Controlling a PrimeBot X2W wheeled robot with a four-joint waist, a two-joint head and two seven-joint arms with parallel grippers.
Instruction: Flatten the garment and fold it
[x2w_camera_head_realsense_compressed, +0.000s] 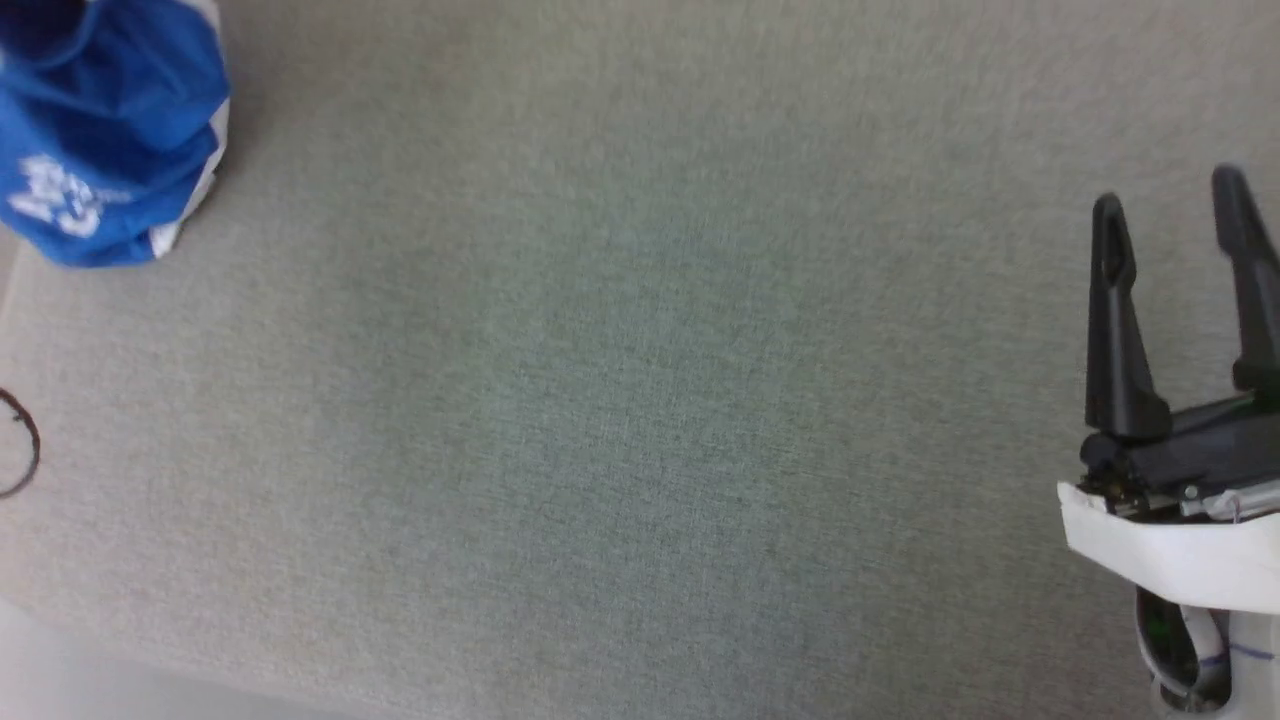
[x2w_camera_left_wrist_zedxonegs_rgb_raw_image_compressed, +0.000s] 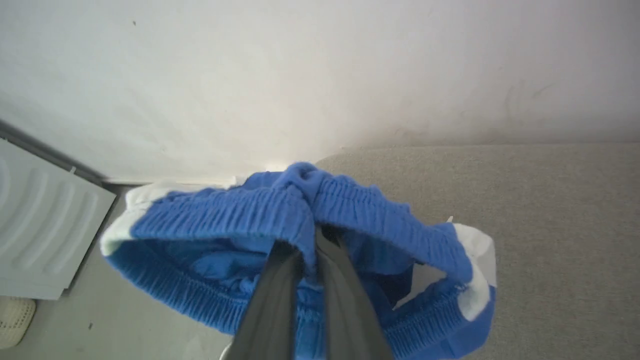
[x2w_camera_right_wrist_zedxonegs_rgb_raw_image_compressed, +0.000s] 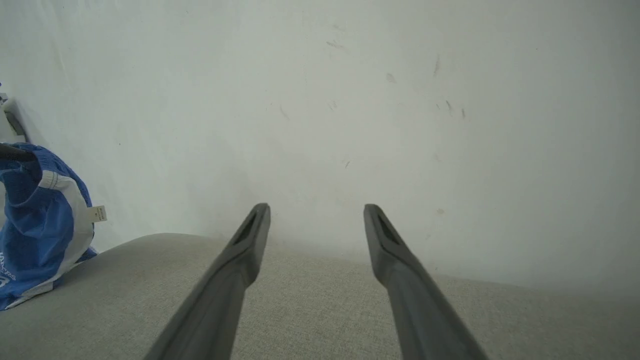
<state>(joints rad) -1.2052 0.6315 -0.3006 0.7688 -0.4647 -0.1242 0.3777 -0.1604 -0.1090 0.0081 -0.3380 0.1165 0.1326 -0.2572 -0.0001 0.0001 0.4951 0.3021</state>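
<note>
White print on one leg of the garment (x2w_camera_head_realsense_compressed: 110, 130) reads roughly "23" (x2w_camera_head_realsense_compressed: 55, 200), though it is blurred in the head view. In the right wrist view a small white label (x2w_camera_right_wrist_zedxonegs_rgb_raw_image_compressed: 98, 214) sticks out from the white side stripe, its writing too small to make out. The left end effector (x2w_camera_left_wrist_zedxonegs_rgb_raw_image_compressed: 311, 250) reaches up into the open waist of the shorts, and its two dark fingers (x2w_camera_left_wrist_zedxonegs_rgb_raw_image_compressed: 272, 295) are pressed together on the gathered elastic waistband (x2w_camera_left_wrist_zedxonegs_rgb_raw_image_compressed: 320, 200), which folds over their tips. The garment (x2w_camera_left_wrist_zedxonegs_rgb_raw_image_compressed: 215, 215) hangs bunched from that grip at the far left corner of the grey cloth-covered counter (x2w_camera_head_realsense_compressed: 640, 400). Its long axis runs top to bottom, waistband uppermost and legs pointing down, and the lower folds (x2w_camera_right_wrist_zedxonegs_rgb_raw_image_compressed: 30, 280) touch the counter's left edge. The right end effector (x2w_camera_head_realsense_compressed: 1170, 200) sits over the counter's right side, well apart from the shorts. Its forearm comes in low from the near right, fingers pointing away toward the white wall (x2w_camera_right_wrist_zedxonegs_rgb_raw_image_compressed: 350, 100) behind the counter. Its fingers (x2w_camera_right_wrist_zedxonegs_rgb_raw_image_compressed: 250, 240) are spread wide with nothing between them.
</note>
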